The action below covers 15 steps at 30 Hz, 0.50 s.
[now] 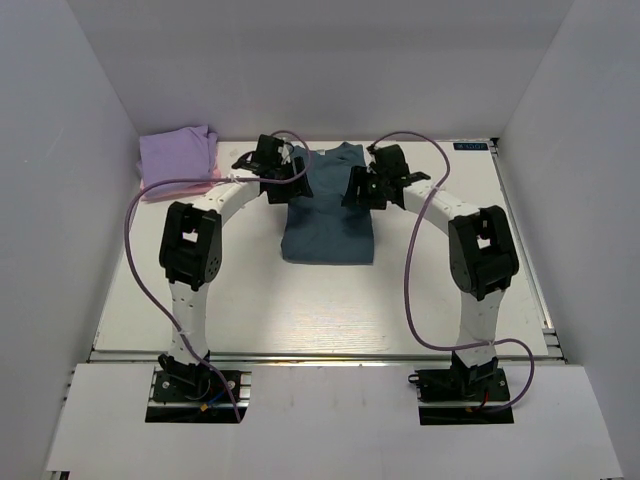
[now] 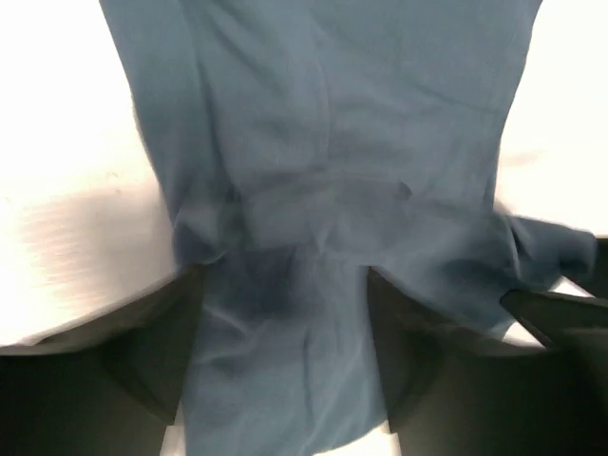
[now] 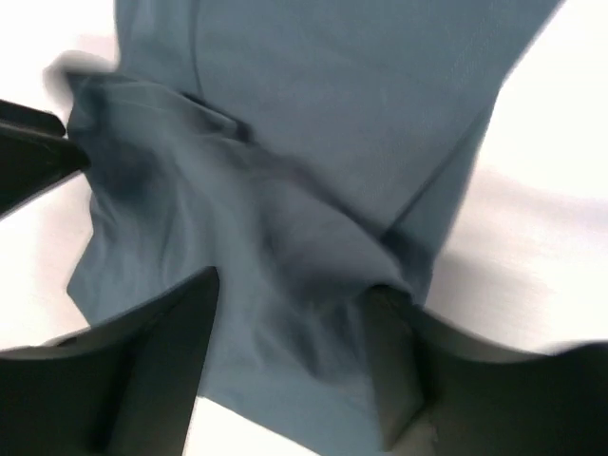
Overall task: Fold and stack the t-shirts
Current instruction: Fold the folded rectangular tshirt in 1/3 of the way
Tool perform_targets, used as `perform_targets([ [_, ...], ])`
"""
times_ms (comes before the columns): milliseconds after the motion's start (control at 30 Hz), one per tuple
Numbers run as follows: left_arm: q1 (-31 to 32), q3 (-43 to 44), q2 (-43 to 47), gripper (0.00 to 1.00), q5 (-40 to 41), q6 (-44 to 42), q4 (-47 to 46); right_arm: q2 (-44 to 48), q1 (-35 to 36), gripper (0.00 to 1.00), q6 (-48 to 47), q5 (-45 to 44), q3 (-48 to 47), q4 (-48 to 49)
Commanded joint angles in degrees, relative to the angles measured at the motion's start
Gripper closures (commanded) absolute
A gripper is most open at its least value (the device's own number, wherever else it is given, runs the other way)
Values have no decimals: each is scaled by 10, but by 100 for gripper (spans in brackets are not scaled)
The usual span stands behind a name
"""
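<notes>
1. Left tool (image 2: pixel 283 277): jaws spread, blue shirt (image 1: pixel 328 228) cloth loose between them (not pinched).
2. Right tool (image 3: pixel 293 285): likewise apart over bunched cloth.
3. Blue shirt lies mid-worktop (image 1: pixel 300 310); purple shirt (image 1: pixel 178 155) folded, far-left corner.

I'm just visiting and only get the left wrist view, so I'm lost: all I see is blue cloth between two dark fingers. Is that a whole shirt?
Observer: Yes. From above, the teal t-shirt lies flat on the table as a narrow shape, with its neckline at the far end.
Operator: Is another hand near it?
Observer: The right hand hangs over the shirt's right edge, toward the neck end. Its own camera shows its fingers apart with cloth between them.
Operator: Any other shirts?
Observer: A folded lavender t-shirt sits in the far left corner, apart from the teal one.
</notes>
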<state>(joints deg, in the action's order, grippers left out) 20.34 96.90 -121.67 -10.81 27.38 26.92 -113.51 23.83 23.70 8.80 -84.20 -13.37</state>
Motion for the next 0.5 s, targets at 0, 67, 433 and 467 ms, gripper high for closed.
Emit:
perform_targets([
  [0, -18, 66, 0, 17, 2, -10, 13, -8, -18, 31, -4, 35, -54, 43],
  [67, -18, 93, -7, 1, 25, -10, 36, -9, -28, 29, -8, 35, -78, 40],
  [433, -26, -3, 74, 0, -41, -37, 13, 58, -41, 10, -25, 106, 8, 61],
  [467, -21, -25, 79, 0, -47, -37, 13, 72, -37, 10, -26, 112, 36, 68],
])
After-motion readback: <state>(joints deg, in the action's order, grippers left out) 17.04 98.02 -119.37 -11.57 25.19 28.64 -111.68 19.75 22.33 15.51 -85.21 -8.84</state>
